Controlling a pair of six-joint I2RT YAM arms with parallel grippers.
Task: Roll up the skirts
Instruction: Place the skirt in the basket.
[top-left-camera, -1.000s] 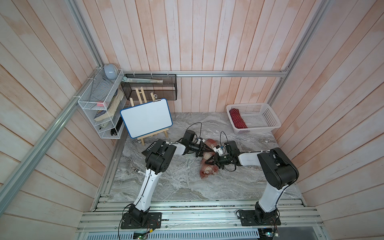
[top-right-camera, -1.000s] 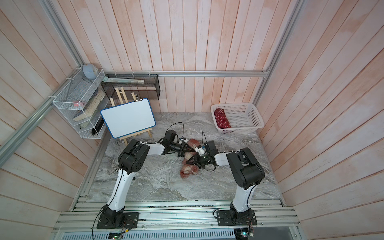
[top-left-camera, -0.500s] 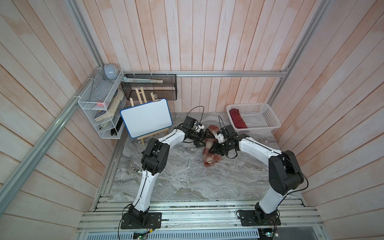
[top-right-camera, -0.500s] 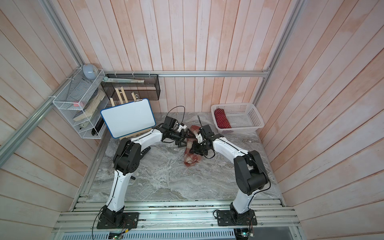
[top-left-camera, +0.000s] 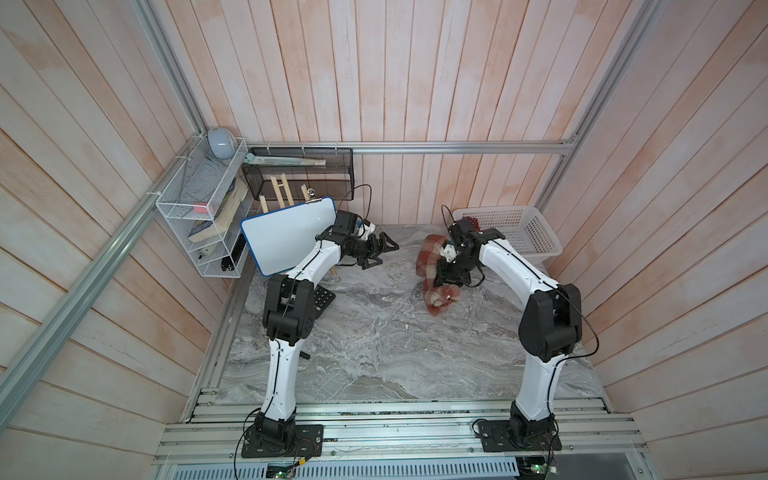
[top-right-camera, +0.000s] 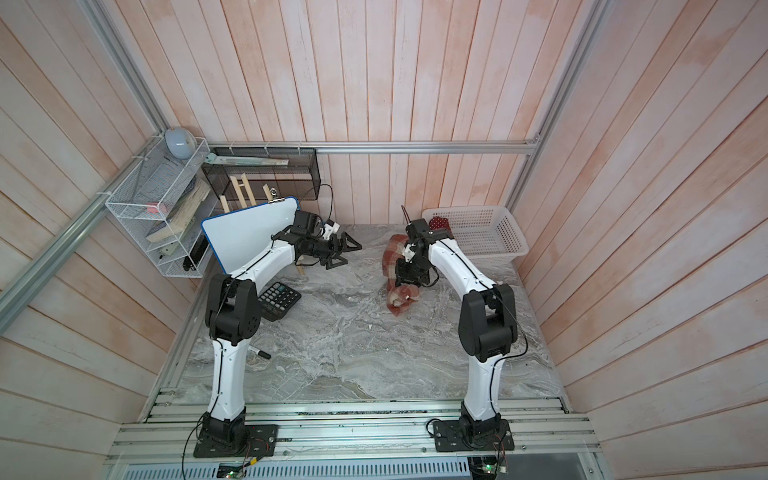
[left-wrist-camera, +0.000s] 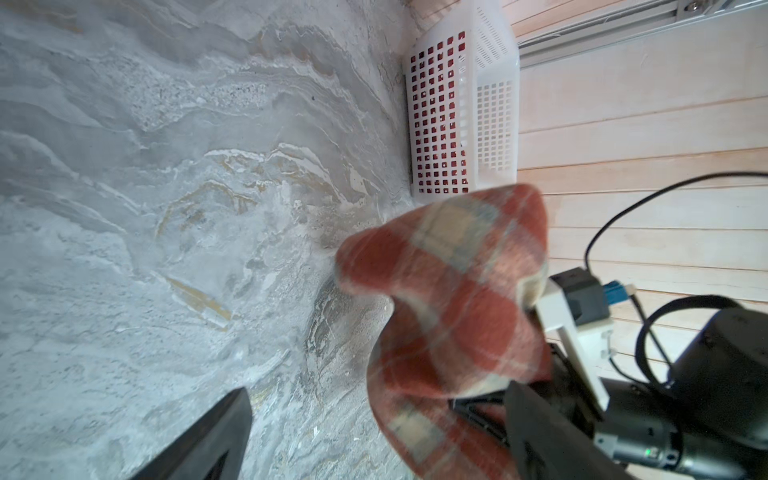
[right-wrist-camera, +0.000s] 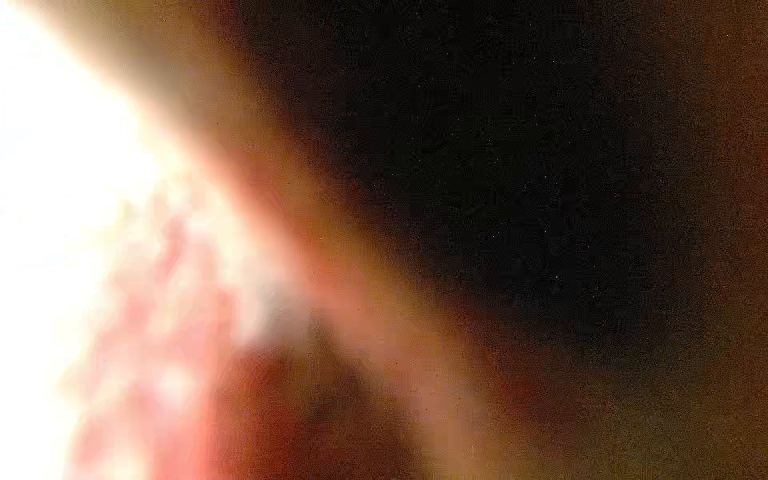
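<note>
Now the left gripper (top-left-camera: 383, 254) hangs empty, jaws spread wide, with the plaid skirt (top-left-camera: 432, 251) well apart beyond its fingers (top-left-camera: 388, 244). The right gripper (top-left-camera: 444, 282) is nearer and pinches the half-rolled bundle, whose long axis runs crosswise to the left fingers, its lower end down at the table (top-left-camera: 374, 332).

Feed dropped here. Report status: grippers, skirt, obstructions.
Left gripper open, empty. Right gripper shut on plaid skirt, bundled, partly lifted. White basket close behind.

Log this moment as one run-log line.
left gripper: open, empty | right gripper: shut on rust-red, cream and tan plaid woolly skirt | skirt: loosely bundled, not in white plastic lattice basket
</note>
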